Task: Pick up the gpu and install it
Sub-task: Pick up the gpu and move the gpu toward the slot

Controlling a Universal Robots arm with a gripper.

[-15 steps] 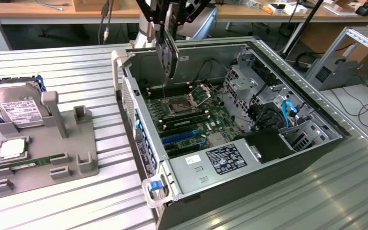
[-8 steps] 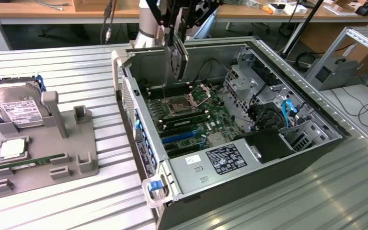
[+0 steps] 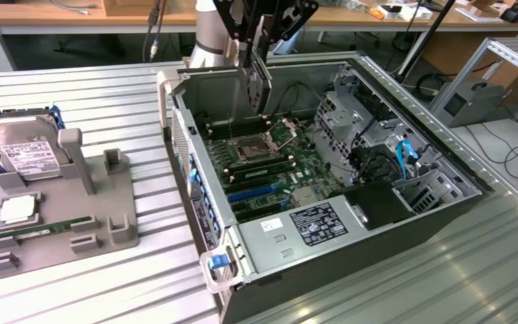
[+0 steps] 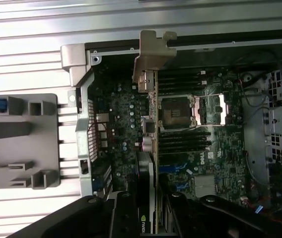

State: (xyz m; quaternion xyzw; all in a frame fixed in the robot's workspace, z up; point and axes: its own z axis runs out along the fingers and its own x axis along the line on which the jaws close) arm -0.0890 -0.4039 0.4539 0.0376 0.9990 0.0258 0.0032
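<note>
My gripper (image 3: 257,42) hangs over the open computer case (image 3: 421,128), shut on the gpu (image 3: 258,84). The card is dark and thin and hangs edge-down above the motherboard (image 3: 272,162), near the processor socket (image 3: 257,143), clear of the board. In the wrist view the gpu (image 4: 150,148) shows edge-on, with its silver bracket (image 4: 152,52) at the far end, near the case's rear wall. Both black fingers (image 4: 125,213) press on the card's two faces, and my gripper (image 4: 151,210) stands over the board's slots.
A grey holder tray (image 3: 106,229) lies on the slatted table at the exterior view's left. It carries a silver hard drive (image 3: 27,156), a processor chip (image 3: 18,210) and a green memory stick (image 3: 48,229). Drive cages and cables (image 3: 376,148) fill the case's right side.
</note>
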